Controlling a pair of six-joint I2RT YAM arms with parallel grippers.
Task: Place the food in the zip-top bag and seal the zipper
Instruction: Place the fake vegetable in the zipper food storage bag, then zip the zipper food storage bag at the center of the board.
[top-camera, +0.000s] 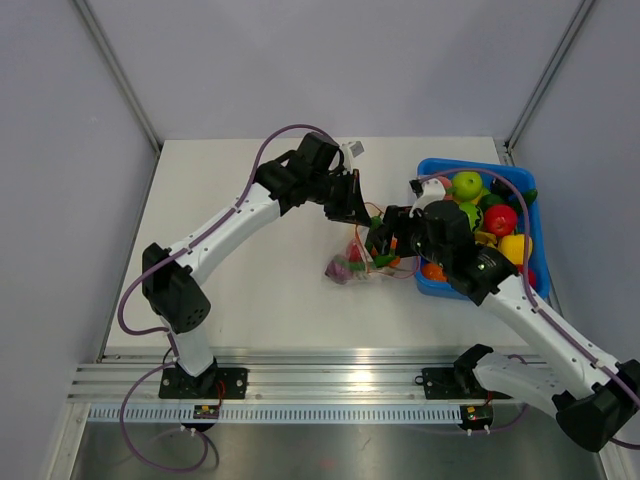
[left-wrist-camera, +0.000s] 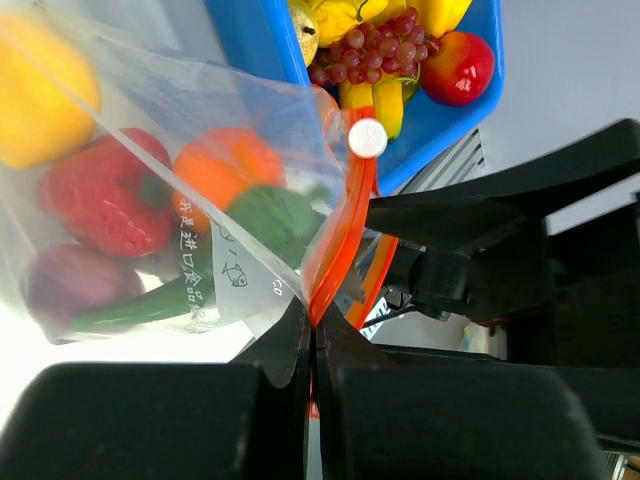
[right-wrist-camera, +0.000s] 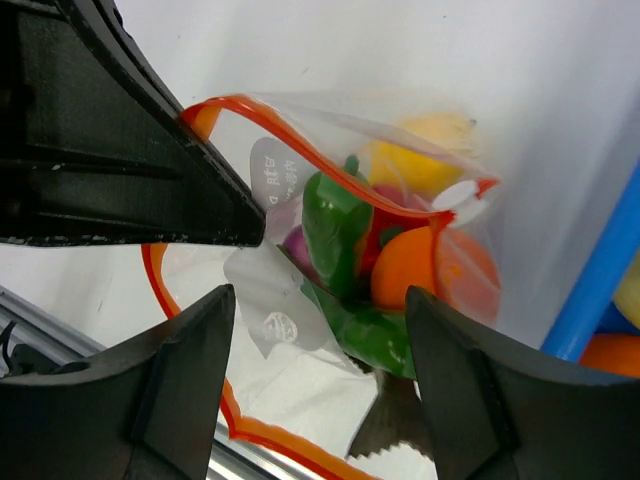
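Observation:
The zip-top bag (top-camera: 356, 264) hangs over the table's middle, its mouth held up. My left gripper (left-wrist-camera: 316, 325) is shut on the orange-red zipper (left-wrist-camera: 345, 230) at one end of the mouth. Inside the bag lie food pieces: a red bell pepper, an orange (left-wrist-camera: 215, 165), a green vegetable (right-wrist-camera: 335, 225), a yellow fruit (right-wrist-camera: 420, 150) and a purple piece (left-wrist-camera: 70, 280). My right gripper (right-wrist-camera: 320, 295) stands open at the bag's gaping mouth, with nothing pinched between its fingers. The zipper (right-wrist-camera: 300, 155) is unsealed and curves wide apart.
The blue bin (top-camera: 432, 165) stands at the right, close behind the right arm. It holds more toy fruit, among them a green apple (top-camera: 466, 184), a red one (top-camera: 500, 219) and grapes (left-wrist-camera: 375, 45). The left finger (right-wrist-camera: 120, 170) crosses the right wrist view.

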